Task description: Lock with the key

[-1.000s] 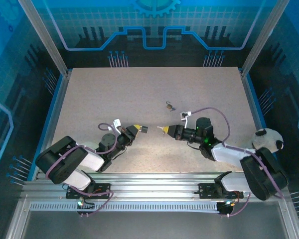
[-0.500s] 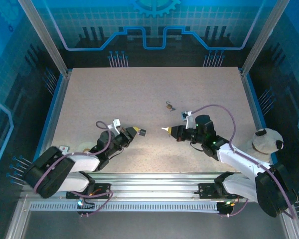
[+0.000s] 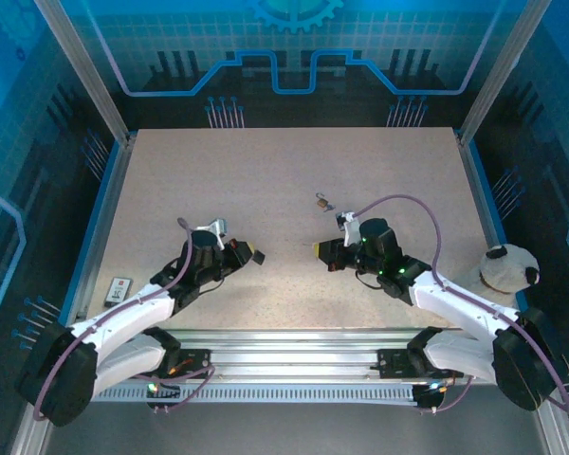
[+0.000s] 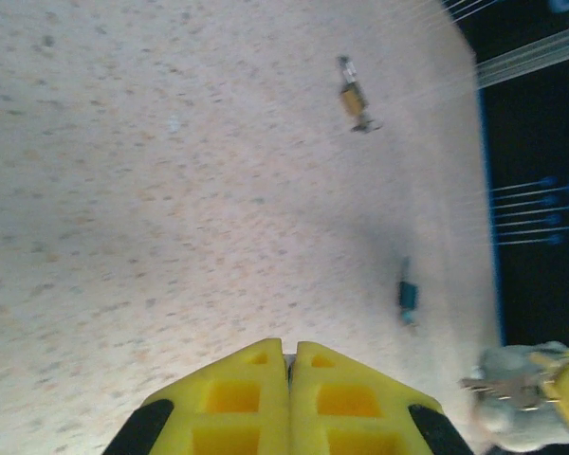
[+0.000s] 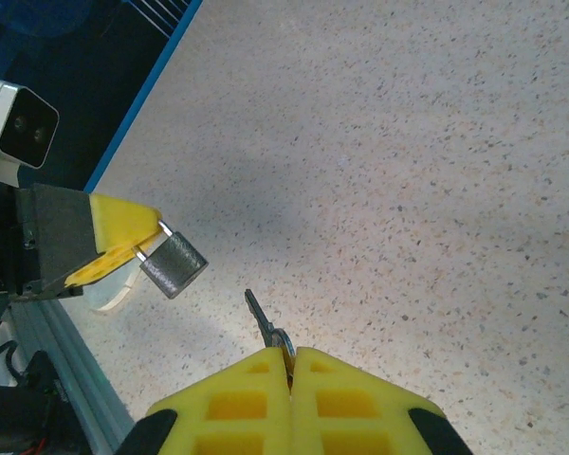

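My left hand (image 3: pixel 255 257) pinches a grey padlock (image 5: pixel 171 265) over the near middle of the desk (image 3: pixel 266 171); my right hand (image 5: pixel 289 355), just right, pinches the key (image 5: pixel 262 320), tip short of the padlock.

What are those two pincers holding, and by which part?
The right pincer pinches a key by its head, blade sticking out. The left pincer holds a small grey padlock by its shackle end.

Speckled beige table (image 3: pixel 266 171), blue patterned walls (image 3: pixel 379 43)
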Action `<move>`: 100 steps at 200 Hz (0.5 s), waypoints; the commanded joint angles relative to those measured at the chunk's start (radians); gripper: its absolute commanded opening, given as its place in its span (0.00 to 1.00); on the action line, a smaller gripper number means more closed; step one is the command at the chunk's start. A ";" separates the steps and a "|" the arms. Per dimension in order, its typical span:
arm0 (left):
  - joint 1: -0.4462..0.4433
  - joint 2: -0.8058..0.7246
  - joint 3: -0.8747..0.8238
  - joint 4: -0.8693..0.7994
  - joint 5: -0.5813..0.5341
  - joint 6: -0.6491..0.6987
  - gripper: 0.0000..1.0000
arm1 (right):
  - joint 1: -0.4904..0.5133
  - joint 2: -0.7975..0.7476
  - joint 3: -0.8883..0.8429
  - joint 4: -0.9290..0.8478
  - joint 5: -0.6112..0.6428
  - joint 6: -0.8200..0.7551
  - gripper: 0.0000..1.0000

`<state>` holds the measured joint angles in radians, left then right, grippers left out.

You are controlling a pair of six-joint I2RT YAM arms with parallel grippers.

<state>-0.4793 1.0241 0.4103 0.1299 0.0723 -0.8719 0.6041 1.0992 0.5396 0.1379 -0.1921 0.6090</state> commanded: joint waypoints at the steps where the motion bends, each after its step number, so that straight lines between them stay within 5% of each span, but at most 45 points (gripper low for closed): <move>1: 0.012 0.007 0.080 -0.210 -0.013 0.123 0.00 | 0.036 0.022 0.046 0.000 0.052 -0.025 0.00; 100: 0.080 0.247 0.215 -0.254 0.063 0.207 0.00 | 0.108 0.134 0.074 0.073 0.066 -0.013 0.00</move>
<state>-0.4145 1.2388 0.5751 -0.1085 0.1013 -0.7063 0.6964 1.2209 0.5842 0.1654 -0.1413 0.6010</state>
